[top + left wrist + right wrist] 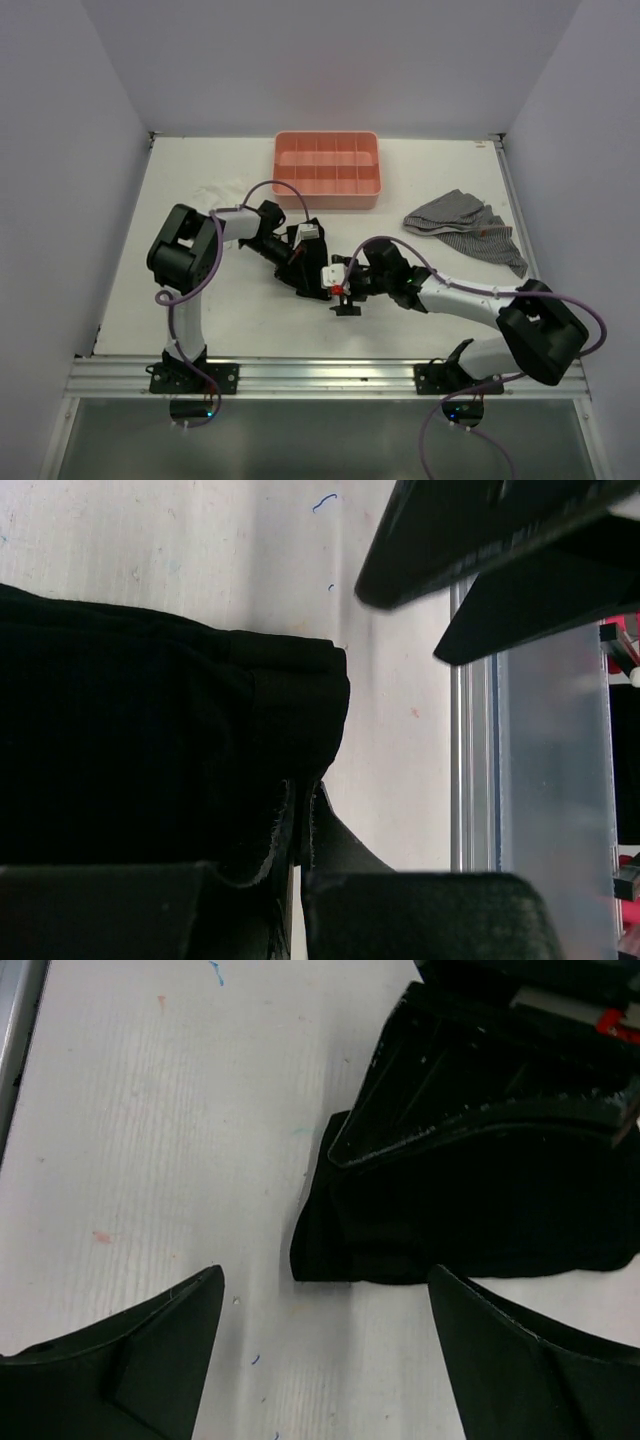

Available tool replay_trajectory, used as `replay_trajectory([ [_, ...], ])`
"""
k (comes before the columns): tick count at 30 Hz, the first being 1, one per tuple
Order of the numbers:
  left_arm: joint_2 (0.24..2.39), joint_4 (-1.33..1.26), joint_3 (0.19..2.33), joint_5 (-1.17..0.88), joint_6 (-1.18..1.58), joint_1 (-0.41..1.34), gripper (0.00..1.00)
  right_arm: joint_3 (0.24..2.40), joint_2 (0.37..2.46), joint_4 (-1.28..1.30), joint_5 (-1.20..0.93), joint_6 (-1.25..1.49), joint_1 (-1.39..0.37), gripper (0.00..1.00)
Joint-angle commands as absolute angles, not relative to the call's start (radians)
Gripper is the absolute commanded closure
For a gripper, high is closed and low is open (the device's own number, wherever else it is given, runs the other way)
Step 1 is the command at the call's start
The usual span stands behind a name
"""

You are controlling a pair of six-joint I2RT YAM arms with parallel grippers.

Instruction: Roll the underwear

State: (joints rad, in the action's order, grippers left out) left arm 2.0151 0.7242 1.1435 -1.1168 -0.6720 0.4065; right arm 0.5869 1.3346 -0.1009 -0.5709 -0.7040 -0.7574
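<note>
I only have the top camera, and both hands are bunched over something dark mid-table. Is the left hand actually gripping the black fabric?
Observer: Yes. In the left wrist view, the left hand is closed on an edge of the plain black soft fabric underwear. A frayed bit shows between its fingers.
Operator: And the right hand?
Observer: The right hand is open, with only bare table between its fingers. The garment's end lies just beyond the fingertips.
Operator: Is the fabric lifted?
Observer: No. The right wrist view shows it resting on the white table.
</note>
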Motion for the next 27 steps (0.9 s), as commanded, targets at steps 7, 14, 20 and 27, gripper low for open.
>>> replay_trajectory([
  [7,2.082,0.759,1.172,-1.069,-0.681,0.383,1.0,0.6,1.482,-0.331,-0.578,-0.87,-0.854,0.19],
  [14,2.091,0.778,1.183,-1.075,-0.687,0.374,1.0,0.621,1.591,-0.368,-0.515,-0.873,-0.859,0.28],
  [20,2.08,0.773,1.177,-1.078,-0.683,0.37,1.0,0.664,1.661,-0.334,-0.497,-0.91,-0.859,0.51],
  [27,1.996,0.72,1.117,-1.085,-0.624,0.353,1.0,0.73,1.703,-0.281,-0.538,-0.861,-0.861,0.9],
])
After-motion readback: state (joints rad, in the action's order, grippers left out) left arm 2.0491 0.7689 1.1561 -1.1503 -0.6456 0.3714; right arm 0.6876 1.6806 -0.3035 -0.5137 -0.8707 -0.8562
